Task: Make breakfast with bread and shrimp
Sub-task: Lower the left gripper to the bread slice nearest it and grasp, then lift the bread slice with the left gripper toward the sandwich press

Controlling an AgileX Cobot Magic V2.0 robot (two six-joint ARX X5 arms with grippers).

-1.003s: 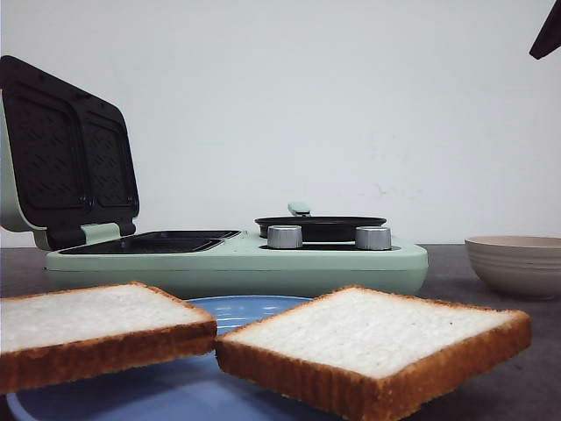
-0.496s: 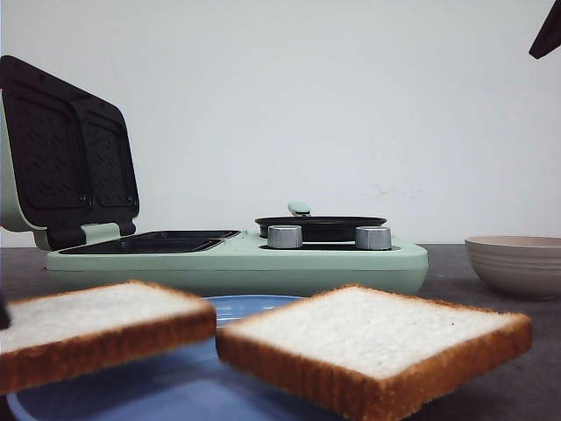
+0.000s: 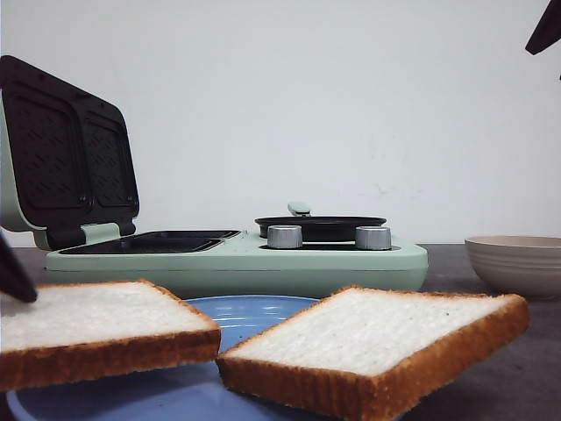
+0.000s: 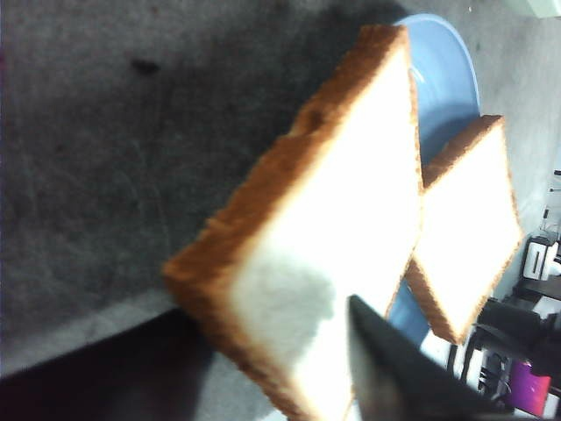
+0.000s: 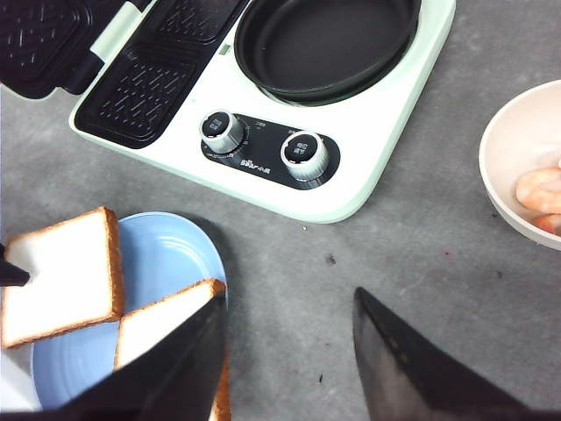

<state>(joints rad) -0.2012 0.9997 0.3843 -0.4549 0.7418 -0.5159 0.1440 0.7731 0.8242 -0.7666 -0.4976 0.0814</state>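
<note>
Since a second ago the left hand (image 4: pixel 289 368) has come into the front view, clamped on the left bread slice (image 3: pixel 96 326), still on the blue plate (image 3: pixel 237 311); the other slice (image 3: pixel 377 346) rests there. Carry it level to the open sandwich maker (image 3: pixel 149 244). Shrimp (image 5: pixel 543 189) sit in the bowl (image 5: pixel 500 167). Right hand (image 5: pixel 289 351) hovers open over the grey tabletop (image 5: pixel 438 254); a plain white wall stands behind

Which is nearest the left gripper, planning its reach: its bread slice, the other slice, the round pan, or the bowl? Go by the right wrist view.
1. Gripped bread slice, at the left gripper.
2. Other slice, beside it on the plate.
3. Round pan, on the appliance.
4. Bowl, far side.
</note>
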